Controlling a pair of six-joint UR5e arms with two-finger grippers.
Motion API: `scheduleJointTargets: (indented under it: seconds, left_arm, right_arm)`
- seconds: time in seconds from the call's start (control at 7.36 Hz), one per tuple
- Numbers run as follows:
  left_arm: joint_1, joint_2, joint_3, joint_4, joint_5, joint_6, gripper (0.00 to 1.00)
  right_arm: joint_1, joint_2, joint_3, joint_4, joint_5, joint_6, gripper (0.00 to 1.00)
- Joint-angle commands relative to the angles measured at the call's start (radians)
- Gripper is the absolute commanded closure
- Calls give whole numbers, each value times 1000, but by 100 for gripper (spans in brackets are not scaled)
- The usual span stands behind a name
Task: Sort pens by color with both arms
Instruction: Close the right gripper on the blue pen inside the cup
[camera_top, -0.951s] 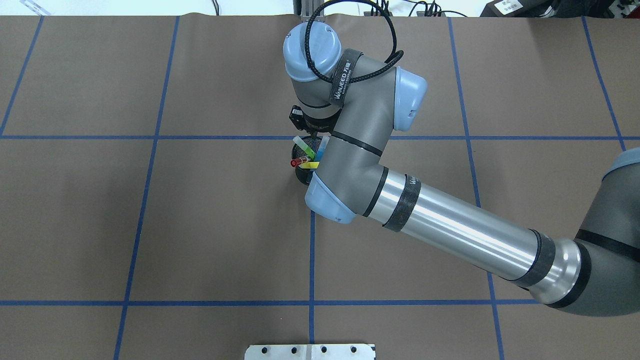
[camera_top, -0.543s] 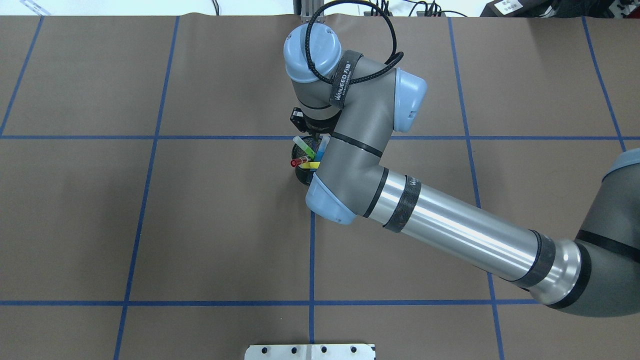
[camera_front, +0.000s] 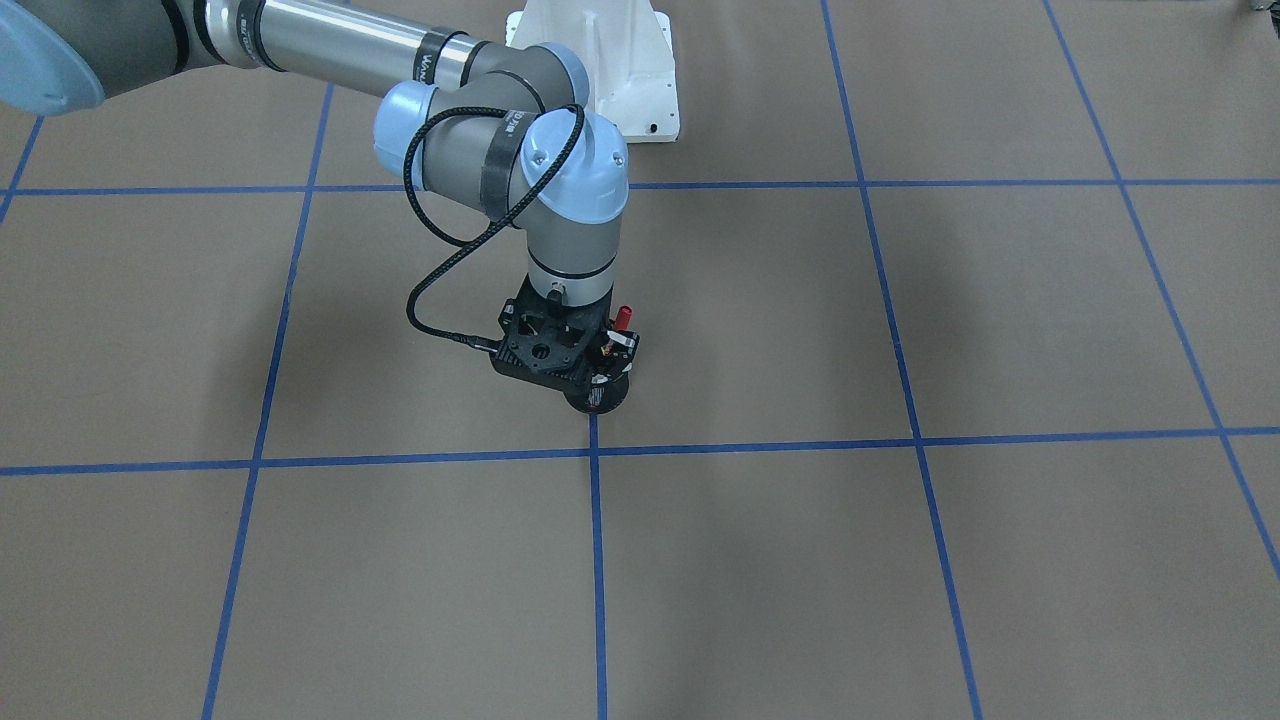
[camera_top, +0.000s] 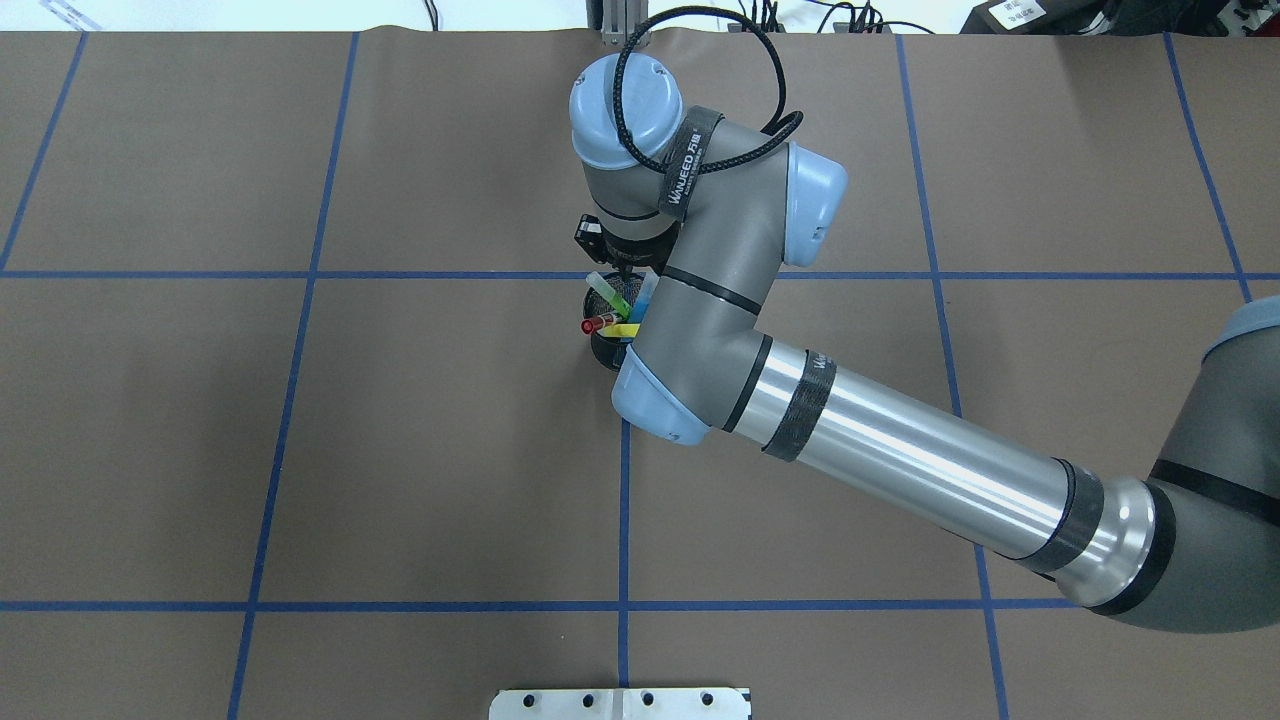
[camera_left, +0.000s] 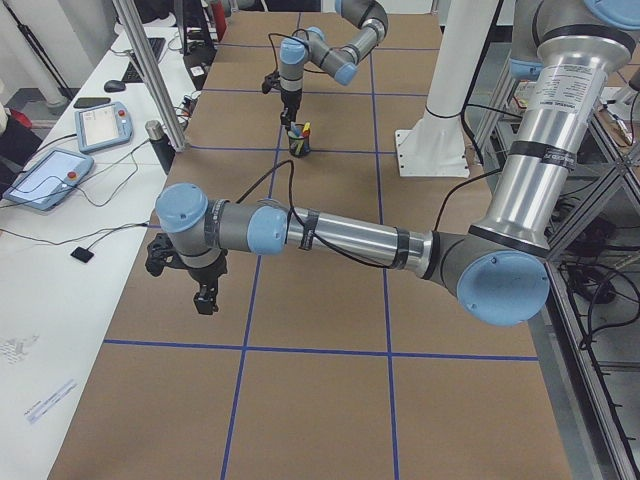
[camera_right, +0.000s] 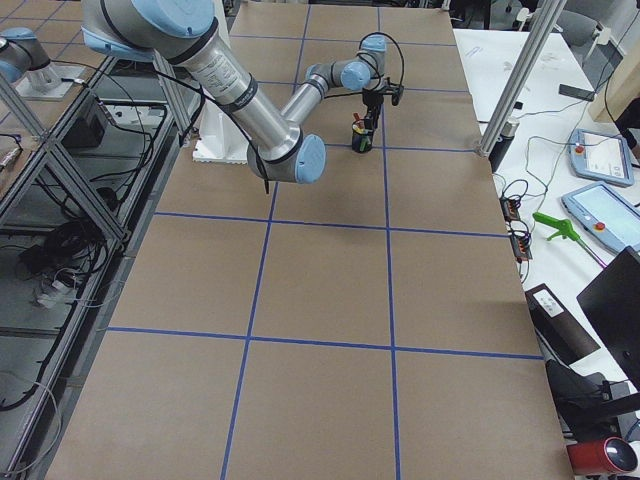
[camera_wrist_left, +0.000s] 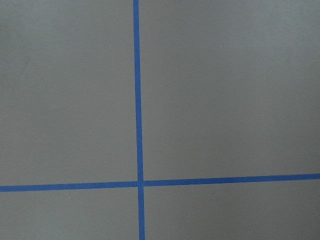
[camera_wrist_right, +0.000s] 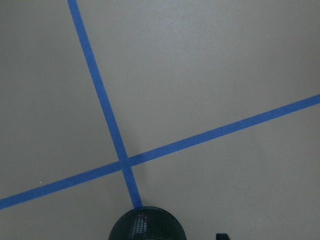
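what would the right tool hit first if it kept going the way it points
Pointing down, the right tool would probably meet the pens standing in the black mesh cup first; which pen is unclear, as the wrist hides its tips.

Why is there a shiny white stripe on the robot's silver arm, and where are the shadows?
Overhead view: light glares as a bright stripe along the silver tube of the right arm. Front-facing view: soft grey shadows lie on the table. Right wrist view: the cup is dark and cut off at the bottom edge.
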Motion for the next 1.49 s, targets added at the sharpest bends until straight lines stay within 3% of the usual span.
scheduleJointTargets:
  seconds: [0.0, 0.27, 0.82, 1.36]
  left_arm:
    - [0, 1, 0, 0, 0, 0, 0]
    - [0, 1, -2, 0, 0, 0, 0]
    - [-3, 1, -5, 0, -1, 0, 0]
    - [-3, 1, -6, 0, -1, 0, 0]
  right_arm:
    - [0, 9, -2, 5, 12, 6, 48]
    - [-14, -4, 3, 1, 13, 6, 51]
    - [-14, -8, 29, -5, 44, 8, 66]
    - [-14, -14, 29, -22, 42, 0, 65]
